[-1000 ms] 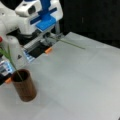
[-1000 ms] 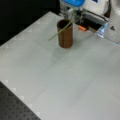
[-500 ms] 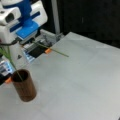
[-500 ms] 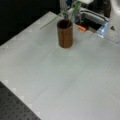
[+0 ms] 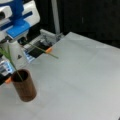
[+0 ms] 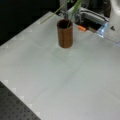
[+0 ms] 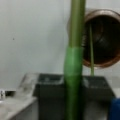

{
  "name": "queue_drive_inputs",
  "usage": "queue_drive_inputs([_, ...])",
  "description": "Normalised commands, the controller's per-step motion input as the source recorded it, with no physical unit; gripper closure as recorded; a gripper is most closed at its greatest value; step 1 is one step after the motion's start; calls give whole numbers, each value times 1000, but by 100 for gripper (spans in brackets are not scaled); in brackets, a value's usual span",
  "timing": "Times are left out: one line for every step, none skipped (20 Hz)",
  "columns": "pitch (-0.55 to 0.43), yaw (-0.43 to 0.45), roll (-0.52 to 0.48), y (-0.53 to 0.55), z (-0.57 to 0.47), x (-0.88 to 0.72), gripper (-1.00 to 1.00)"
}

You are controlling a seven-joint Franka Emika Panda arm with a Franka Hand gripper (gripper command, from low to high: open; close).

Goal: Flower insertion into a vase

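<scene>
Gripper [image 5: 18,37] sat above and just behind the vase [image 5: 24,85], toward a front view's upper left; only the white-and-blue arm head showed clearly there. The jaws were nearly closed, gripping something.

Wrist view: a thick green flower stem [image 7: 74,57] ran straight down the middle of the frame, very close to the camera, crossing in front of the vase's left rim. Held in the gripper.

A second, thin stem [image 7: 91,50] ran into the vase's dark opening. Both front views agreed: a thin stem leaned on the vase's inner wall, leaves sticking up past the rim [image 6: 75,7].

Another thin green stalk [image 5: 42,51] stretched out behind the vase, over the dark fixture with orange tabs [image 5: 48,50]; its far end was unclear.

Vase stood upright on the white table [image 5: 82,82], near the table's back edge.

Progress, my read: at least one stem seated in the vase; the thick stem was not in yet. Partway done.
</scene>
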Motion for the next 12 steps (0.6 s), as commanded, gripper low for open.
queue_drive_inputs([-44, 53, -139, -237, -82, -594, 100])
queue_drive_inputs([-57, 56, -124, -246, -101, -574, 100])
queue_drive_inputs([-72, 65, -100, -266, -122, -573, 100])
queue_drive_inputs([-81, 72, -81, -292, -142, -575, 100])
queue_drive_inputs([-83, 78, -67, -296, -159, -545, 100])
queue_drive_inputs([-84, 89, -59, -283, -159, -513, 100])
queue_drive_inputs([-86, 94, -46, -298, -176, -530, 100])
queue_drive_inputs([-84, 99, -45, -299, -178, -527, 100])
queue_drive_inputs([-89, 102, -46, -295, -195, -515, 100])
queue_drive_inputs([-95, 104, -49, -290, -212, -511, 100])
queue_drive_inputs([-99, 107, -53, -283, -233, -509, 100])
queue_drive_inputs([-101, 108, -58, -272, -244, -512, 100])
